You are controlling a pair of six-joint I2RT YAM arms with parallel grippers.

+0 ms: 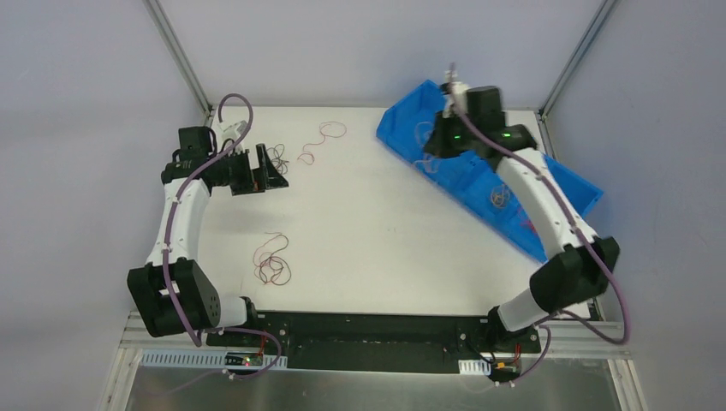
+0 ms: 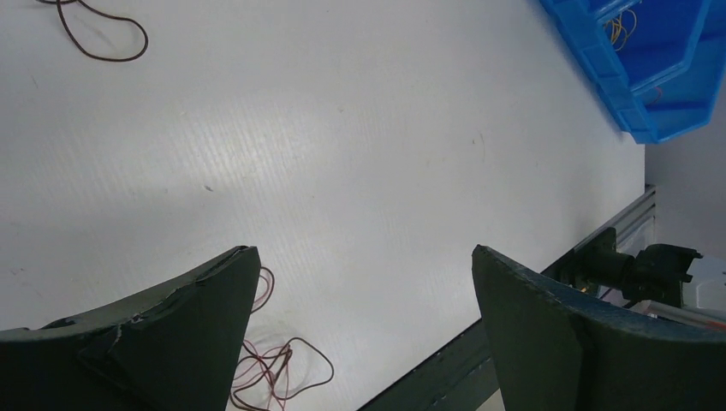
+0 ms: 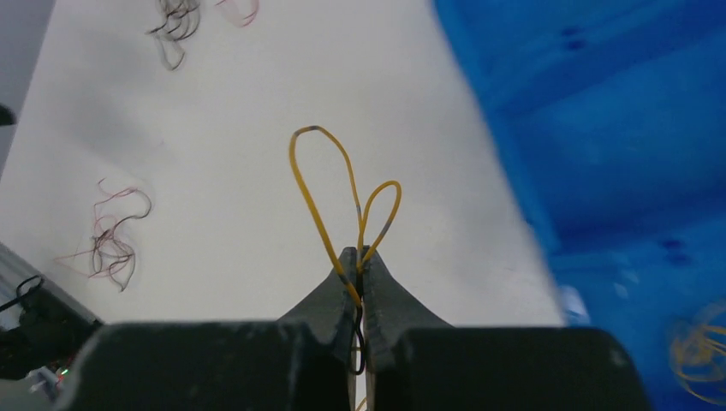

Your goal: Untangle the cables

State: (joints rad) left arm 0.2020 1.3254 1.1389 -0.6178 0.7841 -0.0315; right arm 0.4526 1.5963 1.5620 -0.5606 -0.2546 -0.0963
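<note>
My right gripper (image 3: pixel 360 253) is shut on a yellow cable (image 3: pixel 317 217), whose two loops stick out beyond the fingertips, held above the white table next to the blue bin (image 3: pixel 599 128). From above, this gripper (image 1: pixel 438 141) sits over the bin's left end. My left gripper (image 2: pixel 363 250) is open and empty, above the table at the far left (image 1: pixel 272 171). A red and dark brown tangle (image 1: pixel 272 261) lies at the front left and also shows in the left wrist view (image 2: pixel 274 360). A red strand (image 1: pixel 324 137) lies at the back. A dark strand (image 1: pixel 276 158) lies by the left gripper.
The blue bin (image 1: pixel 479 171) lies slantwise across the right of the table, with more thin wires inside (image 1: pixel 501 199). A yellow coil (image 3: pixel 698 351) shows in the bin in the right wrist view. The table's front rail (image 1: pixel 368 330) runs between the arm bases.
</note>
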